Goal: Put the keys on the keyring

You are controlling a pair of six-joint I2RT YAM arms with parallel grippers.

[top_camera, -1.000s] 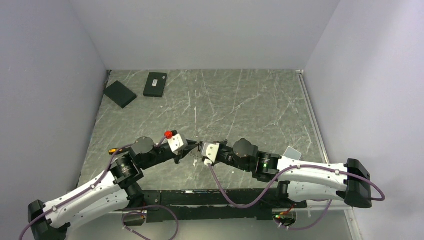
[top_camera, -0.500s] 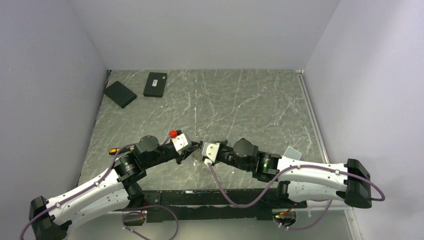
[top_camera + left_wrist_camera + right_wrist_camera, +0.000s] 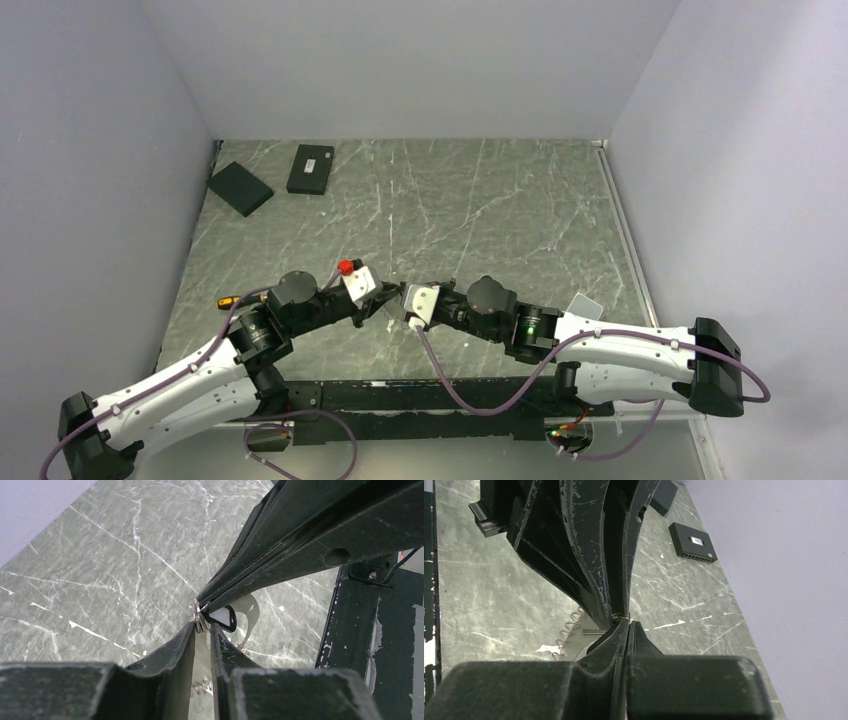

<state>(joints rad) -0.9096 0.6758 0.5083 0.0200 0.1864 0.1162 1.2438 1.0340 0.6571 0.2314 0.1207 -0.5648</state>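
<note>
The right gripper [image 3: 628,625] is clenched, its two fingers pressed together with no gap. A thin loop of wire, the keyring [image 3: 621,614], sits right at their tips and appears pinched there. The left gripper [image 3: 202,628] meets it tip to tip over the counter [image 3: 480,210], near the middle of its near side. Its fingers are drawn close, but a narrow slot remains between them. Whether they clamp the wire, a key or nothing at all cannot be told. In the left wrist view the wire shows as a small bright coil touching the tip of one left finger, between the two grippers.

One key [image 3: 571,637] lies just beside the meeting point, on the outer side of a left finger and partly behind it. The right wrist view shows its jagged edge. The left wrist view shows a dark-rimmed hole at its head and a shiny flat face that also appears through the slot. Its surface mirrors the counter, so its outline is hard to trace, and how it joins the wire is hidden. Most of the ring is out of sight, and from above the fingers cover the ring but only part of the key.

Farther out, two black boxes [image 3: 240,188] lie at the far left corner, well apart from the arms. A small pale object [image 3: 583,305] rests beside the right arm, too small to identify.
</note>
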